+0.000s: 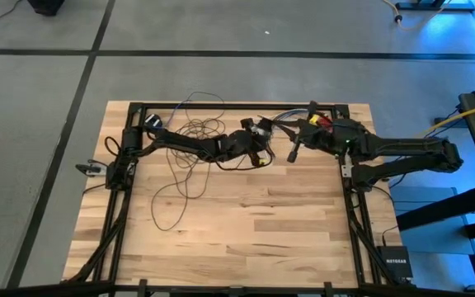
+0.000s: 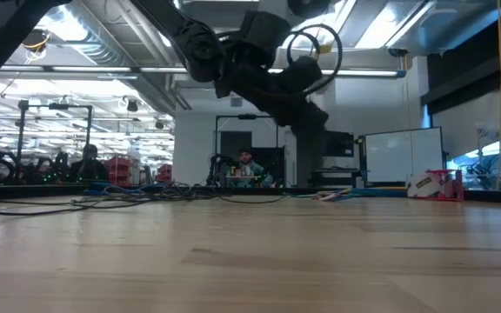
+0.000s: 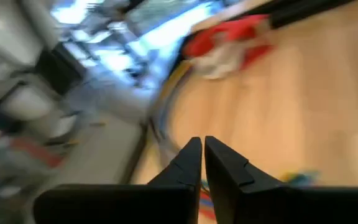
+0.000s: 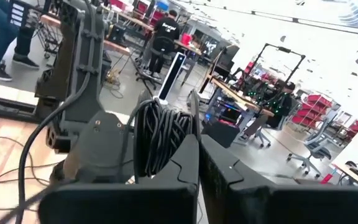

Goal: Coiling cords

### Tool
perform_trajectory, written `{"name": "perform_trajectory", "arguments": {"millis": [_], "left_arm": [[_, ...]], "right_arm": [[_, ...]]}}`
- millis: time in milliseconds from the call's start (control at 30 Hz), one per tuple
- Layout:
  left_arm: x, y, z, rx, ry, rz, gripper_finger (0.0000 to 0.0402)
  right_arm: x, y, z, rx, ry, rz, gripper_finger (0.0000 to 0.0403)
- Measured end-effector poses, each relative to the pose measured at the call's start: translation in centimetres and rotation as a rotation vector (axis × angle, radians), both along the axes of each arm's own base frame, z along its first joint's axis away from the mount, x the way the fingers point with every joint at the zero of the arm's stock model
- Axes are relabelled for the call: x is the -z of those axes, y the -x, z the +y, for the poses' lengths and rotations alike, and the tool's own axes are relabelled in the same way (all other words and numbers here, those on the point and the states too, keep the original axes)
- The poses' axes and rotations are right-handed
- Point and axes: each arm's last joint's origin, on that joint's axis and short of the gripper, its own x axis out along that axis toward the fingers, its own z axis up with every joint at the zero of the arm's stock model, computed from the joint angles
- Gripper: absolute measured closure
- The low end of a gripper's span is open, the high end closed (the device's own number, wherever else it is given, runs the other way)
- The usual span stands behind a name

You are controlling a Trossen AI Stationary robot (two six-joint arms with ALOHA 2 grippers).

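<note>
The cords are a thin dark wire. Part lies in loose loops [image 1: 190, 136] on the table's far left, with one long loop [image 1: 170, 210] trailing toward the near edge. Another part is wound into a small coil [image 4: 160, 140] at my right gripper [image 4: 197, 138], which is shut and raised above the table's far middle [image 1: 293, 151]. The low view shows my left arm's own cable as a ring [image 2: 316, 48] high over the table. My left gripper [image 3: 202, 140] is shut with nothing visible between its fingers. It points toward the right arm near the far middle [image 1: 260, 154]. My right gripper has the coil at its fingertips, where the coil's rim [image 4: 188, 127] meets the shut fingers. One finger [image 4: 179, 162] hides the exact place of contact. The coil is lifted clear of the table. The fingers point about level toward the table's left.
A short bundle of multicoloured wires [image 1: 283, 122] and a red object [image 1: 324, 122] lie at the far edge between the arms. A yellow cable [image 1: 460, 120] runs off the table's right side. People sit and stand in the room beyond [image 4: 166, 31].
</note>
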Motion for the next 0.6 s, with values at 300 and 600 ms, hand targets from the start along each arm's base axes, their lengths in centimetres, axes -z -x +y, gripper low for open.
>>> {"name": "perform_trajectory", "arguments": {"millis": [300,600], "left_arm": [[0.7,2.6,2.6,0.211,0.282,-0.063,0.0399],[-0.4,3.1,2.8,0.358,0.516,-0.159,0.0389]], "right_arm": [[-0.4,2.6,0.2,-0.005,-0.006,0.053,0.0398],[-0.2,2.9,0.2,-0.010,-0.012,0.085,0.0398]]}}
